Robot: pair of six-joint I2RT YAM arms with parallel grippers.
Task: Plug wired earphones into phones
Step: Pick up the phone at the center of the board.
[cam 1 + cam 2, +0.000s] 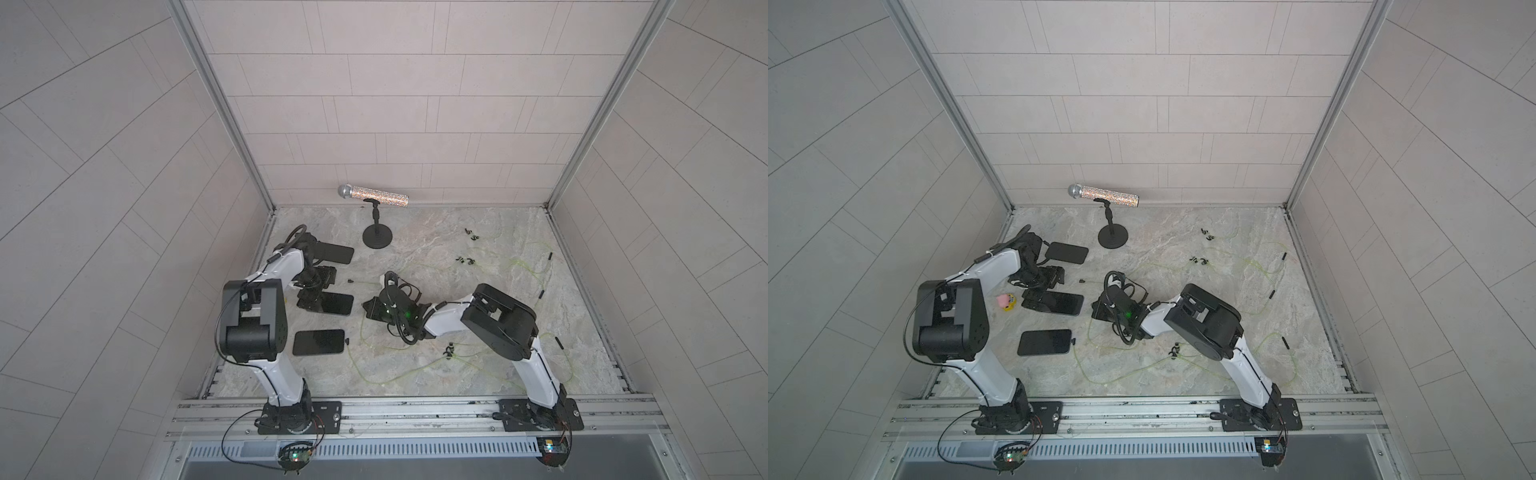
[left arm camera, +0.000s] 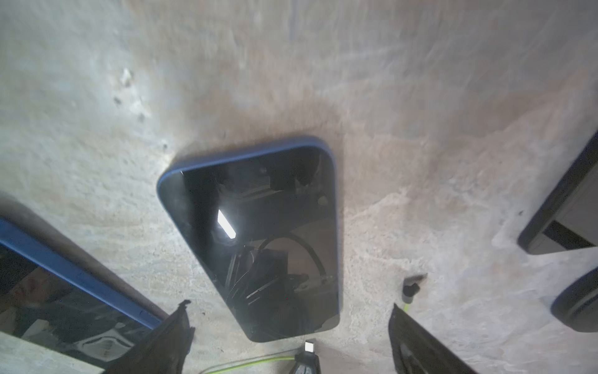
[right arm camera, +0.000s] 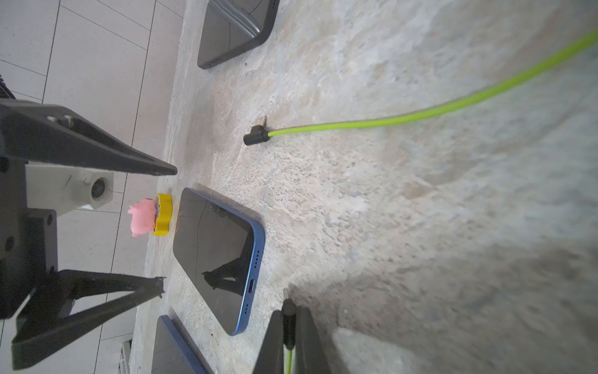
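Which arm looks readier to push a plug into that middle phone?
The right arm. Its jaws are shut on an earphone plug, whose tip is close to the port end of the middle phone. The left arm has open, empty jaws by that phone.

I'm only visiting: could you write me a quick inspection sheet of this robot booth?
Surface: marbled tabletop, flat.
Job's things: near phone with something plugged at its end; middle phone and far phone without.
Clutter: microphone on a stand; pink-and-yellow toy.
End effectors: left end effector open over the middle phone; right end effector shut on a plug near its port.
Cables: green earphone cables sprawled across the table; one loose plug.
Surroundings: tiled walls, metal rail in front.
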